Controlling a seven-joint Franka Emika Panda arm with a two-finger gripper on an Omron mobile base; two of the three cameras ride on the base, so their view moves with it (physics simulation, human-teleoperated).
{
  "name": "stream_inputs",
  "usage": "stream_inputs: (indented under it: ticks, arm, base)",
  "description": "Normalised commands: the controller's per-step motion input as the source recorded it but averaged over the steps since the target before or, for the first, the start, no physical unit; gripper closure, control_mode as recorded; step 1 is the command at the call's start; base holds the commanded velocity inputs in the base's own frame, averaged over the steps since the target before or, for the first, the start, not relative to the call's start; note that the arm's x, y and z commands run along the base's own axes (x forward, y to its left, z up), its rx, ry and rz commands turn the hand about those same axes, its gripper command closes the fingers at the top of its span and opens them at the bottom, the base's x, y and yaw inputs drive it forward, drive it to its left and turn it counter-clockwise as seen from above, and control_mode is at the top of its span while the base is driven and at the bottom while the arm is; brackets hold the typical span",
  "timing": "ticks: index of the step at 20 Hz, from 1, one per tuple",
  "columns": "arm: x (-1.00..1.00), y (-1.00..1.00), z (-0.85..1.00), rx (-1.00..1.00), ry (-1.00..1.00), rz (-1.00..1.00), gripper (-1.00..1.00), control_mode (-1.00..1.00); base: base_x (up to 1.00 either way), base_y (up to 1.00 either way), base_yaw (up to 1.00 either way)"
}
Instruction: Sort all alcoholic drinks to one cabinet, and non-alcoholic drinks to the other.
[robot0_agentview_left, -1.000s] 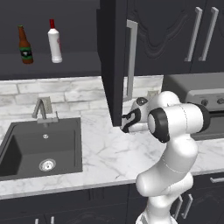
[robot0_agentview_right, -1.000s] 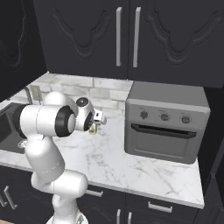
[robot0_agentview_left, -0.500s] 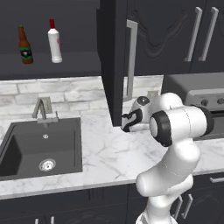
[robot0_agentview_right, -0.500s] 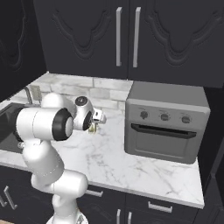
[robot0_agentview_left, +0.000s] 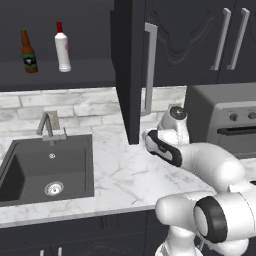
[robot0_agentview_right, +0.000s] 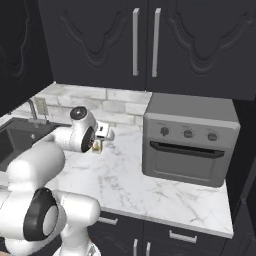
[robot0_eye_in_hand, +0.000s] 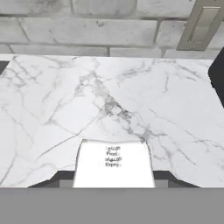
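Two alcoholic drinks stand on the shelf of the open cabinet (robot0_agentview_left: 90, 75) at the upper left: a brown beer bottle (robot0_agentview_left: 28, 51) and a white bottle with a red cap (robot0_agentview_left: 62, 47). That cabinet's narrow door (robot0_agentview_left: 131, 70) stands open, edge-on, with a long silver bar handle (robot0_agentview_left: 148, 70). My gripper (robot0_agentview_right: 100, 141) is low over the marble counter, left of the oven, shut on a pale cream carton (robot0_agentview_right: 96, 147). In the hand view the carton's white printed top (robot0_eye_in_hand: 113, 162) sits between the dark fingertips (robot0_eye_in_hand: 57, 177). I cannot tell whether the carton touches the counter.
A grey toaster oven (robot0_agentview_right: 187, 137) stands on the counter right of the gripper. A dark sink (robot0_agentview_left: 45, 167) with a faucet (robot0_agentview_left: 47, 127) lies to the left. Carved cabinet doors with paired handles (robot0_agentview_right: 145, 42) hang above. A wall outlet (robot0_eye_in_hand: 202, 24) is on the backsplash.
The jaws have closed on the carton. The arm's elbow has swung lower and nearer the cameras while the hand stayed near the same spot over the counter.
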Motion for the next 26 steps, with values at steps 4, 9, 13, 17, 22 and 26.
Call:
stream_inputs:
  ticks: [4,9,13,17,22,26]
  arm:
    - [-1.0,0.0,1.0,0.0,0.07,0.0,1.0,-1.0]
    - [-1.0,0.0,0.98,0.0,0.08,0.0,1.0,-1.0]
    - [-0.98,0.0,0.87,0.0,0.0,0.0,1.0,-1.0]
    - [-0.78,0.0,0.81,0.0,-0.11,0.0,1.0,-1.0]
    - [-0.72,0.0,0.58,0.0,-0.16,0.01,1.0,-1.0]
    - [-0.84,0.0,0.41,0.0,-0.13,0.03,1.0,-1.0]
  base:
    - [0.0,0.0,0.0]
    - [0.0,0.0,0.0]
    - [0.0,0.0,0.0]
    - [0.0,0.0,0.0]
    - [0.0,0.0,0.0]
    - [0.0,0.0,0.0]
